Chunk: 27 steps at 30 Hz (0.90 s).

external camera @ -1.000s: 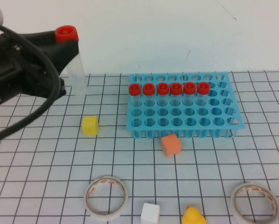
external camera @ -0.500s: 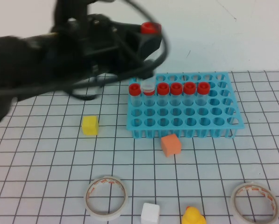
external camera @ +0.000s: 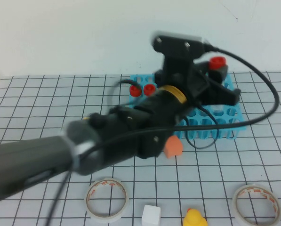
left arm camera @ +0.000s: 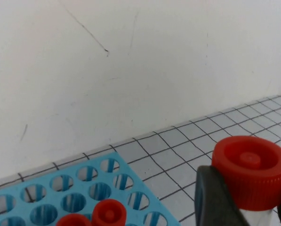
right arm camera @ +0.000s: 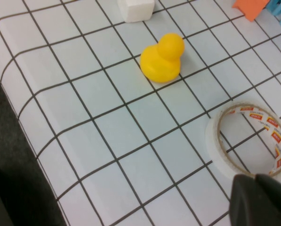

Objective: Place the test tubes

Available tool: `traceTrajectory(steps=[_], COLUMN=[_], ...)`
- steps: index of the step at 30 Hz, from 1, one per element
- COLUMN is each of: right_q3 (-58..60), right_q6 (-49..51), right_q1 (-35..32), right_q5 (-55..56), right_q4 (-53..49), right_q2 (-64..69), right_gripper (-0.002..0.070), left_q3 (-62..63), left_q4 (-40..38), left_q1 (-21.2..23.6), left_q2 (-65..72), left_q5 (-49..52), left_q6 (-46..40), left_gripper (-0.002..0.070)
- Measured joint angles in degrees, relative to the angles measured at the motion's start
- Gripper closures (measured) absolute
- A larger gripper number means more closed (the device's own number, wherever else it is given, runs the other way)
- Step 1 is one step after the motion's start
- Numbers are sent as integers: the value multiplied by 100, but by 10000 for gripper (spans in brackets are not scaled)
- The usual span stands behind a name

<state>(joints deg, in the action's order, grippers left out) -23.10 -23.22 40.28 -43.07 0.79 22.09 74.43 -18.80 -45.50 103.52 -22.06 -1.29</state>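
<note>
A clear test tube with a red cap is held upright in my left gripper, which is shut on it above the right rear part of the blue rack. In the left wrist view the cap sits between the dark fingers, with the rack beside and below. Two red-capped tubes show in a middle row of the rack; my arm hides the others. My right gripper is shut and empty, low over the table beside a tape roll.
An orange cube lies in front of the rack, half under my left arm. Along the near edge are two tape rolls, a white cube and a yellow duck.
My left arm has swung from the far left across the rack to its right rear part, carrying the tube. It now covers most of the tubes in the rack. The right gripper stays put.
</note>
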Motion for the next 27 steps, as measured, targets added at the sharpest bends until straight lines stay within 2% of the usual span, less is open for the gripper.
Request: traceTrajectory(steps=[6,12,18,27], right_q3=[0,0,0,0], right_q6=[0,0,0,0], right_q1=[0,0,0,0], right_q5=[0,0,0,0], right_q4=[0,0,0,0], right_q2=[0,0,0,0], right_gripper=[676,676,676,676], left_q3=[657,1476,2119,2286], left_q4=[948,1156,1260,1296], left_q1=[0,42,288,575], left_q2=[748,1505,2169,2509], left_q5=[-322,-540,-422,-304], left_q6=[395,431,431,447], left_gripper=[425,425,425,426])
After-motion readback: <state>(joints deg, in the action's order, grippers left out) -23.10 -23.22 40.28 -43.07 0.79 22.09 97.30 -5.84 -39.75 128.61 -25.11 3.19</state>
